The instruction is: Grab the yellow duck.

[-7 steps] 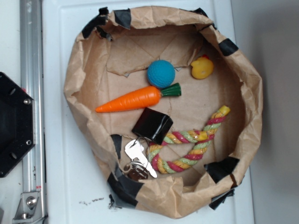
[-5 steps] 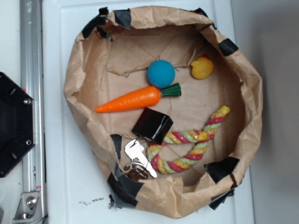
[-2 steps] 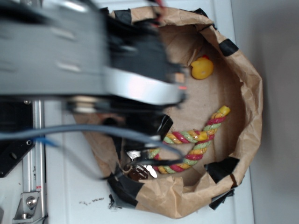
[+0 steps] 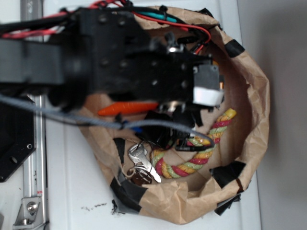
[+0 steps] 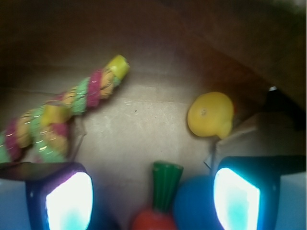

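1. We see the yellow duck (image 5: 210, 115) on the brown paper floor, far right in the wrist view, untouched.
2. Our gripper (image 5: 153, 194) hangs with jaws spread wide, holding nothing.
3. Between the jaws sit the carrot (image 5: 160, 201) and blue ball (image 5: 196, 203).
4. The rope (image 5: 62, 120) lies far left.

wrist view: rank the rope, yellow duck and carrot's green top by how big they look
1. multicoloured rope, cut off at the left edge
2. yellow duck
3. carrot's green top

The green top sits nearer the camera, so its true size is unsure.
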`<state>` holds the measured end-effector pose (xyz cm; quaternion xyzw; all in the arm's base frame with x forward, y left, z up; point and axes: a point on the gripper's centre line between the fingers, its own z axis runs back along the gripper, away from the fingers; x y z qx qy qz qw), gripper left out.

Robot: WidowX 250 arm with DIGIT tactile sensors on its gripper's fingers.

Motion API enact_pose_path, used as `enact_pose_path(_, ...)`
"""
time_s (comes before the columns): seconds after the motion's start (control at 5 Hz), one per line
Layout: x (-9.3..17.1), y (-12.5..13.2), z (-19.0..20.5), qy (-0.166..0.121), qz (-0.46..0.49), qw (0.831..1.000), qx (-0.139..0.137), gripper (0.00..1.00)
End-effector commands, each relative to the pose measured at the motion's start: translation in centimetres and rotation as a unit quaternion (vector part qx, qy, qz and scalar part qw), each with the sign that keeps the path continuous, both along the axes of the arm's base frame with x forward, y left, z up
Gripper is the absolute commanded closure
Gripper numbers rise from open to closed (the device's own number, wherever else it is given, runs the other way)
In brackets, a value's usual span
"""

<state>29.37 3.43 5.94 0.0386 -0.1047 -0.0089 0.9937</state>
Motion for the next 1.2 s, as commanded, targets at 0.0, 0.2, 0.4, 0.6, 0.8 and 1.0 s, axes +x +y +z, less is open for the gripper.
enact_pose_path(0.0, 3.6, 2.9, -0.5, -0.022, 0.010, 1.000, 0.009, 0.00)
enact_pose_path(0.2, 4.5, 3.0, 0.1, -0.029, 0.010, 0.999, 0.011, 0.00)
enact_pose_path(0.4, 4.6, 2.8, 0.2, -0.031, 0.006, 0.999, 0.012, 0.00)
enact_pose_path(0.6, 4.7, 2.3, -0.6, -0.028, 0.011, 1.000, 0.007, 0.00)
enact_pose_path(0.8, 4.9, 2.5, -1.2, -0.018, 0.018, 0.999, 0.028, 0.00)
enact_pose_path(1.0, 5.4, 3.2, -1.2, -0.022, 0.035, 0.998, 0.051, 0.00)
